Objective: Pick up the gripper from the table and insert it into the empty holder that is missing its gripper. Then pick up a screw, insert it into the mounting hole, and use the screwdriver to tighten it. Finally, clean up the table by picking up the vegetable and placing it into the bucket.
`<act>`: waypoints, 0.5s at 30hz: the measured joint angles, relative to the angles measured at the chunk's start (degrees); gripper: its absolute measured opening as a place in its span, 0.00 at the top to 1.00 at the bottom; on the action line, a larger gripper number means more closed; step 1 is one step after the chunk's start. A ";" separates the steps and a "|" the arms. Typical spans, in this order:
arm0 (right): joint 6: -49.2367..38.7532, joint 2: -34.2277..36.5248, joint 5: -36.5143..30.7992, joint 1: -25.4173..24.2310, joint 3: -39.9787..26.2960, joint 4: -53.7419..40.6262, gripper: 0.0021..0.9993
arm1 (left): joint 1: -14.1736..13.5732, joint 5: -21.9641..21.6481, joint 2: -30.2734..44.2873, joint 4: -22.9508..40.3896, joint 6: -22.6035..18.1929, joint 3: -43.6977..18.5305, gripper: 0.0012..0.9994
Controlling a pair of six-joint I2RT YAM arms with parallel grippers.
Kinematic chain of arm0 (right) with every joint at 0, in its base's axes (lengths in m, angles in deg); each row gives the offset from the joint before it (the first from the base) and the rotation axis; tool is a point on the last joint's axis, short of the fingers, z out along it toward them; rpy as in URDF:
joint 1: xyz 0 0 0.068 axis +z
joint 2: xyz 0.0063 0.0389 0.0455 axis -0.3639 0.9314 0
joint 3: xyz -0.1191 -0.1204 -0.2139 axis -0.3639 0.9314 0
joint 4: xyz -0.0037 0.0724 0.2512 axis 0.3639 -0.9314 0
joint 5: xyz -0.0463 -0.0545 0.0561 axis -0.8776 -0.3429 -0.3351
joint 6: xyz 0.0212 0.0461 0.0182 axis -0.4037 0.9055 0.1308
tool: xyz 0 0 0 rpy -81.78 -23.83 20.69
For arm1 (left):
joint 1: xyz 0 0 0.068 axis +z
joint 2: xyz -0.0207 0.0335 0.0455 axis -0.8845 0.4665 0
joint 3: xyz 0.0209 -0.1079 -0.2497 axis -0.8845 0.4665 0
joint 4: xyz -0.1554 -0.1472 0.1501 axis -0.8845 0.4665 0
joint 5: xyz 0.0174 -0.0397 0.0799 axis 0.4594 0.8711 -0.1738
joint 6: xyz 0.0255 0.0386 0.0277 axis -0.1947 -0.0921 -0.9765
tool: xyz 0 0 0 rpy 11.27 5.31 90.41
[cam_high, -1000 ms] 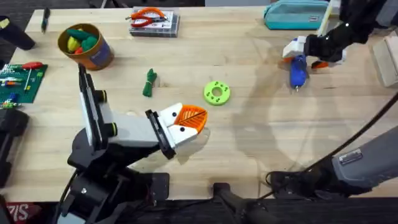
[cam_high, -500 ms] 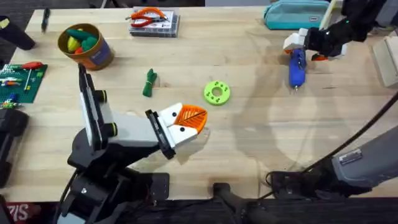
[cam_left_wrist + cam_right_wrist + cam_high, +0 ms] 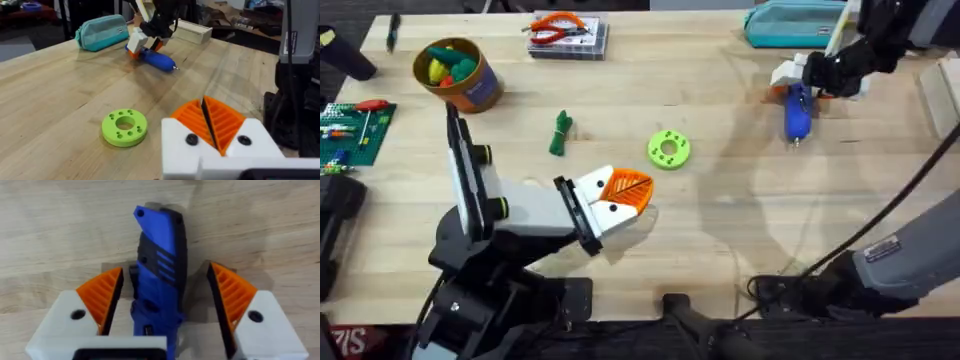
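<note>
The blue screwdriver [image 3: 797,112] lies flat on the worktop [image 3: 740,220] at the far right, metal tip toward the arms' bases. The right end effector [image 3: 798,80] sits over its rear end, orange pads [image 3: 102,297] spread apart on either side of the body, not yet pinching it. Just behind lies a teal pouch [image 3: 796,23]. Toward the middle, a lime green disc [image 3: 668,149] rests flat, and left of it the dark green vegetable [image 3: 560,133]. The orange bucket [image 3: 457,73] stands at the far left, toys inside. The left end effector [image 3: 625,190] hovers near the disc, pads pressed together.
</note>
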 joint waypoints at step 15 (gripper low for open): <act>0.02 0.16 -0.19 0.00 0.00 1.04 0.42 | 0.00 -0.01 -0.02 0.00 0.00 0.00 1.00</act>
